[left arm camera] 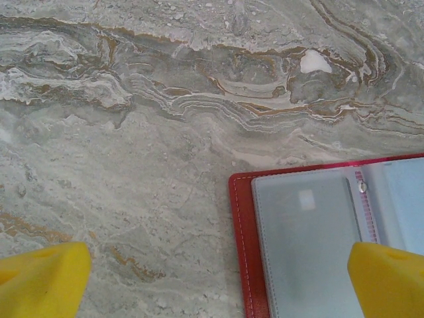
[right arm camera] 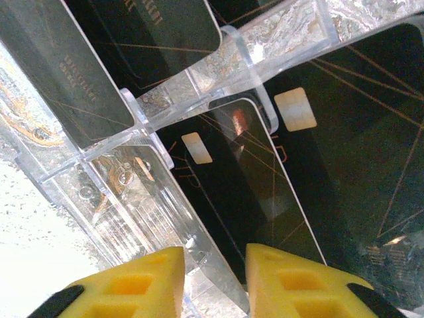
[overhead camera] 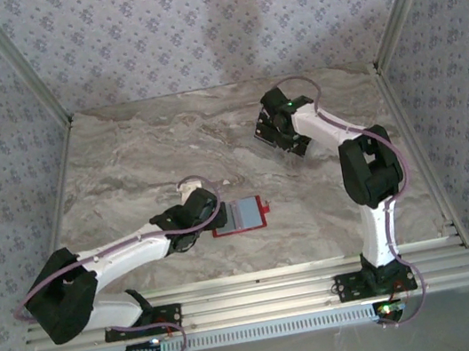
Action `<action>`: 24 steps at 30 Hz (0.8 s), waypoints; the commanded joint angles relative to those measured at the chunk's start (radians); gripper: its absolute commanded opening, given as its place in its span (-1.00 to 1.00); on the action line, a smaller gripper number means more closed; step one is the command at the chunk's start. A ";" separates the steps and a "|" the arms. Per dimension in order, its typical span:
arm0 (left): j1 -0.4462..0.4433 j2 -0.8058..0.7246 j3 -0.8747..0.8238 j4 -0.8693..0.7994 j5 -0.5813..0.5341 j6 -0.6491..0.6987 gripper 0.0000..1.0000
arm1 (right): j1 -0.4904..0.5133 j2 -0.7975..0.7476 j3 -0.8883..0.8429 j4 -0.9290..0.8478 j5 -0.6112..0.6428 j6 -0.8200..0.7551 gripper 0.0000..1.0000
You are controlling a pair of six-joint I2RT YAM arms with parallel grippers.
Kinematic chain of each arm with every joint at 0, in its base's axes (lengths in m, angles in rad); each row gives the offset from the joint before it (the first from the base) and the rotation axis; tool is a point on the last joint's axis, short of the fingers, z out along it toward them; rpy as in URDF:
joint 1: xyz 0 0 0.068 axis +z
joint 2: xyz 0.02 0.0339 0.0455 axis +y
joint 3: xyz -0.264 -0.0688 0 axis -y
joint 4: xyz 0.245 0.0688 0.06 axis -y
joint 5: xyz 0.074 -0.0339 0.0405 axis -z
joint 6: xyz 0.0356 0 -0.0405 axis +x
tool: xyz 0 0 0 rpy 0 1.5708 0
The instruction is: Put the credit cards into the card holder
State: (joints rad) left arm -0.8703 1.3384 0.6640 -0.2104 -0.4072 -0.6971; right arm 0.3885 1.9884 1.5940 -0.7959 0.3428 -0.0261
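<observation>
The card holder (overhead camera: 243, 215) lies open on the marble table, red-rimmed with pale grey-blue pockets (left arm camera: 305, 245). My left gripper (overhead camera: 214, 215) hovers wide open at its left edge (left arm camera: 215, 281), one yellow fingertip (left arm camera: 387, 278) over the pocket page and the other over bare marble. Several black credit cards (right arm camera: 238, 185) with pale chips stand in a clear plastic rack (right arm camera: 199, 73). My right gripper (overhead camera: 279, 132) is down at this rack. Its yellow fingers (right arm camera: 215, 278) stand a narrow gap apart, with a clear rack wall and one black card's edge between them.
The marble table (overhead camera: 141, 155) is walled by patterned panels on three sides. A metal rail (overhead camera: 263, 292) carrying both arm bases runs along the near edge. The rack sits at the back right, well away from the wallet.
</observation>
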 commanded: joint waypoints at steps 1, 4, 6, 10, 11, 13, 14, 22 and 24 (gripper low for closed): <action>0.006 0.007 0.005 -0.003 0.006 0.007 0.99 | 0.008 0.001 -0.003 -0.009 -0.003 -0.004 -0.51; 0.007 0.005 0.002 0.002 0.008 0.007 0.99 | 0.009 -0.008 -0.003 -0.010 -0.006 -0.004 -0.57; 0.006 0.005 -0.001 0.006 0.009 0.006 0.99 | 0.010 -0.012 -0.002 -0.011 -0.008 -0.003 -0.63; 0.005 0.005 -0.006 0.011 0.012 0.004 0.99 | 0.010 -0.007 0.007 -0.016 -0.018 -0.010 -0.67; 0.006 0.005 -0.007 0.011 0.012 0.004 0.99 | 0.010 -0.003 0.009 -0.020 -0.021 -0.014 -0.68; 0.006 0.005 -0.006 0.011 0.012 0.004 0.99 | 0.010 0.004 0.015 -0.023 -0.033 -0.020 -0.76; 0.007 0.004 -0.006 0.010 0.012 0.004 1.00 | 0.010 0.007 0.016 -0.027 -0.041 -0.023 -0.80; 0.005 0.005 -0.008 0.016 0.015 0.010 1.00 | 0.021 -0.006 0.029 -0.042 -0.067 -0.049 -0.95; 0.006 0.007 -0.007 0.017 0.017 0.011 0.99 | 0.025 -0.009 0.041 -0.053 -0.069 -0.052 -0.99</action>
State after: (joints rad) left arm -0.8703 1.3384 0.6640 -0.2062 -0.4030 -0.6971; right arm 0.4046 1.9881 1.6016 -0.8024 0.2981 -0.0612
